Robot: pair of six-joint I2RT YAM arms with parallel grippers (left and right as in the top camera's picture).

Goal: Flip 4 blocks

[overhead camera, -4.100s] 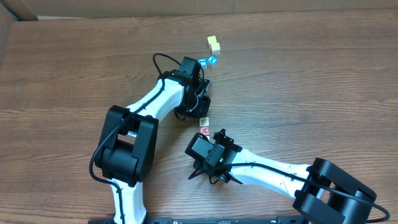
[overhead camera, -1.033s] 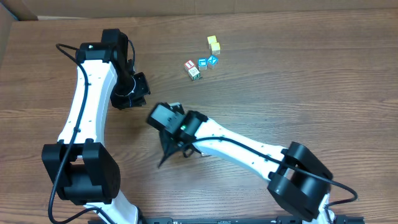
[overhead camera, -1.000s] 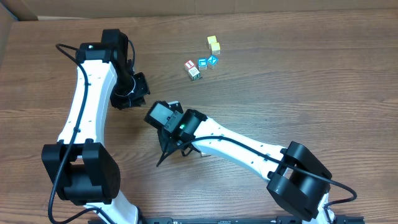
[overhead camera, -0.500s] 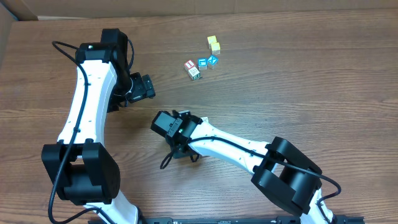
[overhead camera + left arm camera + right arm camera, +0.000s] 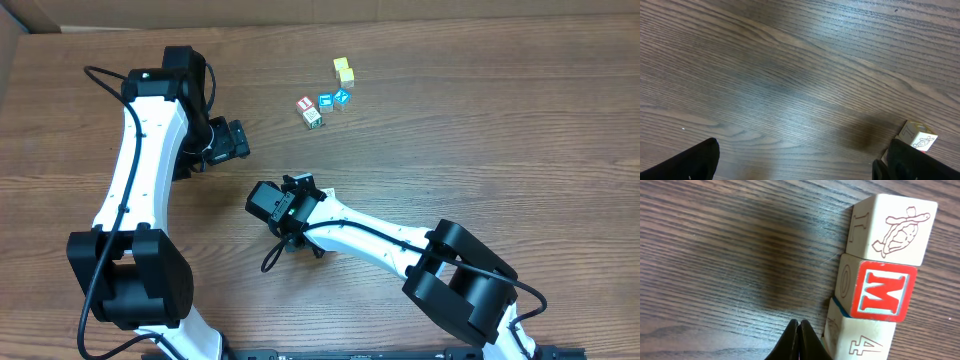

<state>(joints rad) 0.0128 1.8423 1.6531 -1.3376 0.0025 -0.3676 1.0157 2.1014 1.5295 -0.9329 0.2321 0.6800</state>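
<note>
Several blocks cluster at the back of the table: a red-bordered one (image 5: 305, 104), a green-print one (image 5: 313, 118) and two blue ones (image 5: 325, 101). My left gripper (image 5: 233, 141) stands open to their left. Between its fingers (image 5: 802, 167) there is only bare wood, and a pale block (image 5: 918, 136) lies just beyond the right finger (image 5: 910, 161). My right gripper (image 5: 272, 258) is shut and empty. Its tips (image 5: 800, 326) rest beside a column of three blocks: a turtle block (image 5: 892, 225), a red M block (image 5: 881, 292) and a "4" block (image 5: 860, 337).
Two plain yellow cubes (image 5: 343, 70) sit just behind the cluster. A cardboard wall (image 5: 300, 12) runs along the table's far edge. The right arm (image 5: 380, 238) stretches across the middle of the table from the front right.
My left gripper has gone from shut to open and moved up and away. The right wrist has turned and its elbow has swung left, drawing the arm closer in.
</note>
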